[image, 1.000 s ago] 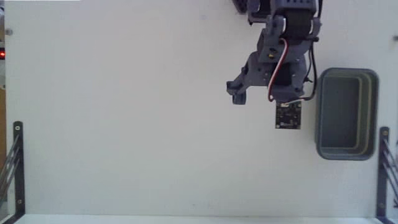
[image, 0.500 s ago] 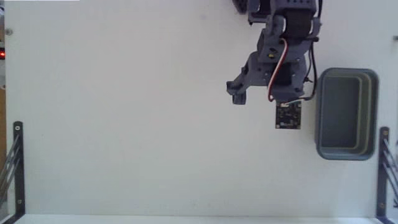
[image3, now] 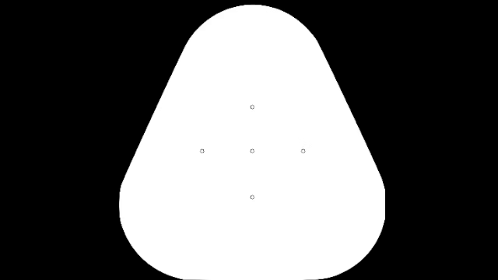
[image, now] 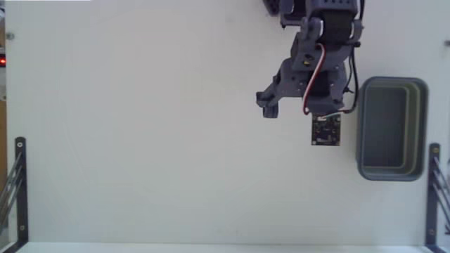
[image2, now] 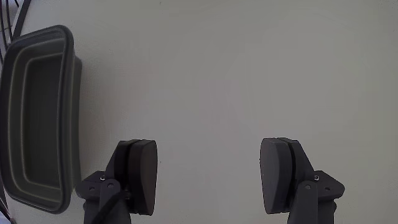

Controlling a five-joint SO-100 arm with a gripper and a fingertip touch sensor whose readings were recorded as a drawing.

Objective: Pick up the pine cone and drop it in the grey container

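No change over the last second: gripper (image2: 208, 177) wide open, empty, beside grey container (image: 391, 169) at the table's right edge; pine cone not visible.

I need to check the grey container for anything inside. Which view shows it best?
The fixed view: the whole grey container shows from above, with nothing seen inside. The wrist view shows it cut off at the left edge.

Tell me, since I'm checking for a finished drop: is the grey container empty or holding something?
Empty. The grey container shows only its bare dark floor in both views; no pine cone is visible anywhere.
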